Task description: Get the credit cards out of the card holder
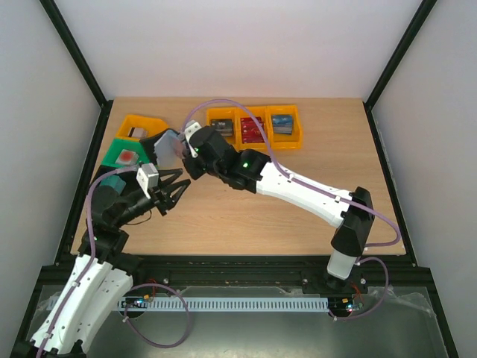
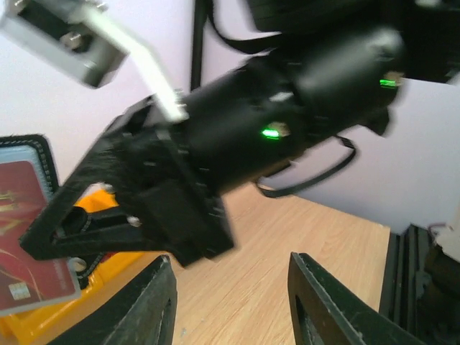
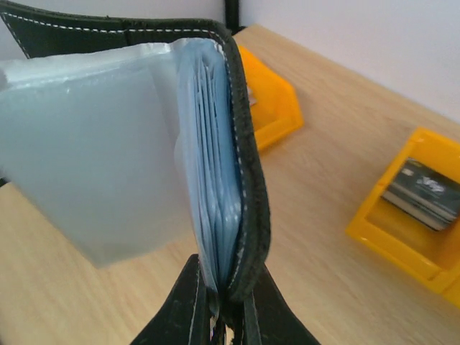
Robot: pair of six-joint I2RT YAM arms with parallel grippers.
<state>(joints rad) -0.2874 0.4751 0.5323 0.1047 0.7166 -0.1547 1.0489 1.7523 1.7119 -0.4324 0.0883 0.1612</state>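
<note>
My right gripper [image 1: 186, 151] is shut on the bottom edge of the black card holder [image 1: 168, 142] and holds it upright above the table's left rear. In the right wrist view the gripper [image 3: 223, 305] pinches the black cover [image 3: 249, 187] together with the grey-blue plastic sleeves [image 3: 108, 158], which fan open to the left. My left gripper [image 1: 177, 195] is open and empty, just near of the holder. In the left wrist view its fingers [image 2: 154, 305] frame bare table, and a red card [image 2: 25, 215] sits in the holder at the left edge.
A row of orange bins [image 1: 297, 128] at the back holds a dark card [image 1: 221, 125], a red card [image 1: 252, 129] and a bluish card [image 1: 281, 123]. Another orange bin [image 1: 138, 121] and a green tray [image 1: 113, 155] sit at the left rear. Black frame posts stand at the table corners.
</note>
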